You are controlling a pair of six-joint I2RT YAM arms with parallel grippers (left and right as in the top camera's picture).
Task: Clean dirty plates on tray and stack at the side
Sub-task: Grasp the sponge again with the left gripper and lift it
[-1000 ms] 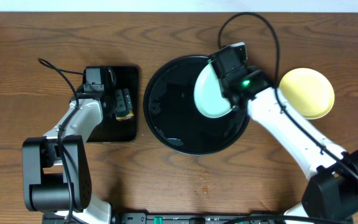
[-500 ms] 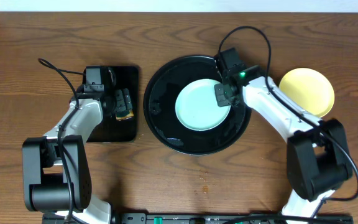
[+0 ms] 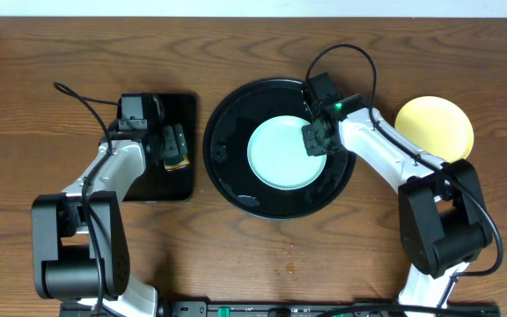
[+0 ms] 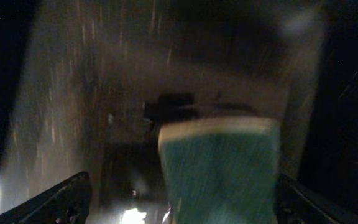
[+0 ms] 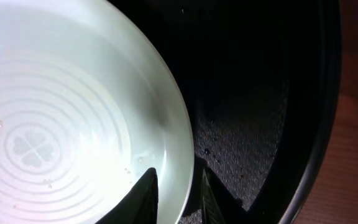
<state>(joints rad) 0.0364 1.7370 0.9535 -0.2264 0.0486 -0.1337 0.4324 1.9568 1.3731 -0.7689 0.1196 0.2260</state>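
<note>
At ctr of table (image 3: pixel 60 53), seen from where I stand:

Item: mint plate (image 3: pixel 275 158), qty 1. Pos.: lying flat inside the round tray (image 3: pixel 227 189), roughly mid-tray, w/ black floor showing all round it.

Condition: pale mint, glossy. Concentric ridges run in to a four-leaf clover stamped at ctr. A few tiny beads or specks sit near the rim. One greyish patch toward the 3 o'clock edge could be smudge or shadow; can't say which.

Holder: R gripper (image 3: pixel 317 143) at the plate's 3 o'clock rim. Jaws a little parted, fingertips (image 5: pixel 146 190) astride the rim, one over the plate and one outside it. A slim dark gap shows on the outer side, so it reads as no firm pinch.

Step in hand (my judgement): letting go of the plate in the tray, ready for a wipe. To do it well, spread wider before moving so neither tip drags the rim. Then back out toward 3 o'clock, low and level, and lift only once clear of the tray wall.

Also present:
- yellow plate (image 3: pixel 435 130), off-tray at 3 o'clock on bare wood.
- L gripper (image 3: pixel 167 145), at 9 o'clock over the rectangular tray (image 3: pixel 186 106), fingers spread wide w/ the sponge (image 4: pixel 219 168) between them; contact unclear, view blurred.
</note>
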